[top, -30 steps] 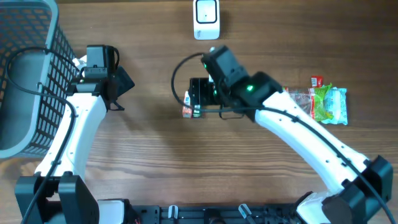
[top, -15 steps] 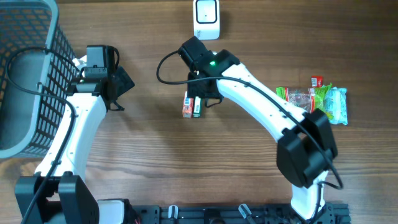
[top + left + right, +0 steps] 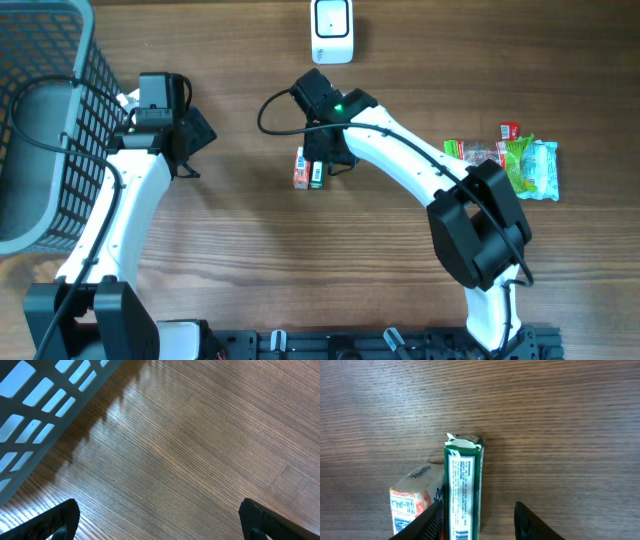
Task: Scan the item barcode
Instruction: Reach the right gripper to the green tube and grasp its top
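Observation:
A slim green packet (image 3: 462, 490) with a white label and a barcode lies flat on the wooden table, right beside an orange-and-white box (image 3: 412, 500). From overhead the green packet (image 3: 317, 175) and the orange box (image 3: 300, 170) sit mid-table below the white scanner (image 3: 332, 30). My right gripper (image 3: 479, 519) straddles the green packet. Its left finger (image 3: 427, 520) is above the box's edge beside the packet, and its right finger (image 3: 535, 522) stands clear of the packet. From above the right gripper (image 3: 322, 158) hides the items' top ends. My left gripper (image 3: 160, 522) is open over bare wood.
A grey mesh basket (image 3: 40, 120) stands at the far left, and its wall (image 3: 40, 405) shows in the left wrist view. Several snack packets (image 3: 510, 162) lie at the right. The left gripper (image 3: 197, 138) hovers left of the items.
The right arm lowered its wrist over the two items. Its jaws narrowed around the green packet. The left arm stayed still.

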You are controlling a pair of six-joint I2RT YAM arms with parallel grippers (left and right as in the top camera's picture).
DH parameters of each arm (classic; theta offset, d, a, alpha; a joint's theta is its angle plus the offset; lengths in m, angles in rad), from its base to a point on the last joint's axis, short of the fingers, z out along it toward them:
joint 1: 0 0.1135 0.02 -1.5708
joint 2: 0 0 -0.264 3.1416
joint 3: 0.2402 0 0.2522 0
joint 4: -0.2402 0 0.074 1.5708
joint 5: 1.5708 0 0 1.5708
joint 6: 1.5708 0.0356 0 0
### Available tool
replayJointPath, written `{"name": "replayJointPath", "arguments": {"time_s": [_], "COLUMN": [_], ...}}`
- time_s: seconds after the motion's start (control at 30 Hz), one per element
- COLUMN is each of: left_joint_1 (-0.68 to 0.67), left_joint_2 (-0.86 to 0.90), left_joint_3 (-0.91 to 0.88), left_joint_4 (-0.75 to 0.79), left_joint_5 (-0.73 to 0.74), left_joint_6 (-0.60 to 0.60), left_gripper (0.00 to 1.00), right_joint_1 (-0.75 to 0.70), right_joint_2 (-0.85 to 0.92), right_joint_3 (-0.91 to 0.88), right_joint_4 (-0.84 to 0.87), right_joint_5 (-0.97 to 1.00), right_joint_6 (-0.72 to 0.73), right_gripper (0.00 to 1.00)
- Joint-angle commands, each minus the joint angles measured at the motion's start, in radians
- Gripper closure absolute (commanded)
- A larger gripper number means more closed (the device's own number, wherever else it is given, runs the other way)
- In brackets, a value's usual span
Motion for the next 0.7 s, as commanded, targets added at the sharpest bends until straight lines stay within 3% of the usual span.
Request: {"name": "replayJointPath", "arguments": {"time_s": [0.0,0.67], "left_joint_1": [0.004,0.004], "left_joint_2": [0.005,0.005], "left_joint_3": [0.001,0.001], "left_joint_4": [0.003,0.003], "left_joint_5": [-0.013,-0.013], "left_joint_6": [0.008,0.008], "left_gripper": [0.0,0.0], "right_joint_1": [-0.005,-0.002], "right_joint_2": [0.026,0.05], "right_joint_3": [-0.04,-0.079], "right_joint_4": [0.031,0.095], "right_joint_5": [-0.024,-0.058], "right_joint_6": [0.029,0.012], "right_gripper": [0.54,0.59]}}
